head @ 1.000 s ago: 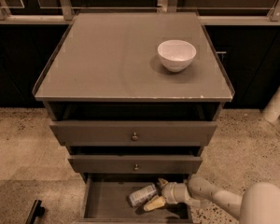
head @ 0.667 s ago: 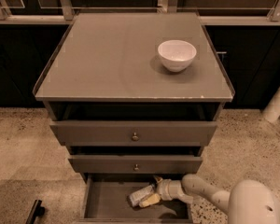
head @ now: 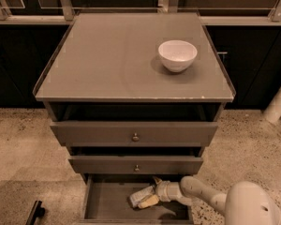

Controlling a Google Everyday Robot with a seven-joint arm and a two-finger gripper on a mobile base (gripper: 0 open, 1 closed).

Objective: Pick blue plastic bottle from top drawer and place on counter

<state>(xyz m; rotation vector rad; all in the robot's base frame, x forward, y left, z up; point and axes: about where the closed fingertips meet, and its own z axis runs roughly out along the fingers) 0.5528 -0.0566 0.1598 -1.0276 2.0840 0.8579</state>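
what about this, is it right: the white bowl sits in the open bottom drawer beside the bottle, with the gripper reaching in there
No. The camera view shows the white bowl on the counter. Only the blue plastic bottle and the gripper are in the open bottom drawer.

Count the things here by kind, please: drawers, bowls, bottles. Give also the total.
Drawers: 3 (two knobbed drawers, one open drawer)
Bowls: 1, white bowl on counter
Bottles: 1, blue plastic bottle in open drawer, gripper at it
Total: 5
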